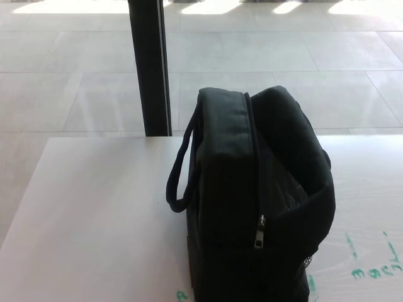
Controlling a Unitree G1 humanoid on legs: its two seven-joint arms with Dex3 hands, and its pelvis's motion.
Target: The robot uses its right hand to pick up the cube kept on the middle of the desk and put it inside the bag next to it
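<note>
Head view shows a black bag [258, 201] standing upright on a pale desk [94, 220], filling the middle and lower right of the frame. Its top is unzipped and the flap on the right side sags outward, so there is a dark gap near the upper right of the bag — that looks like the way in for the cube. A zipper pull [259, 231] hangs down the front, low in the middle of the frame. A loop handle [177, 170] sticks out from the bag's left side, hanging free over the desk.

No cube can be seen anywhere. It may be hidden behind the bag, or already inside, or off the picture; I cannot tell which.

Neither robot hand shows, so I cannot say if the fingers are loose, curled up, or holding something.

Behind the desk, a dark post [150, 66] runs up the upper left of the frame, with a shiny tiled floor [302, 50] all around it. Some green scribbles [371, 267] mark the desk in the lower right corner.

The bag stands with its opening facing up, which I guess makes dropping a small thing in from above easy — the right hand would come in from the right side, where the flap leans open.
</note>
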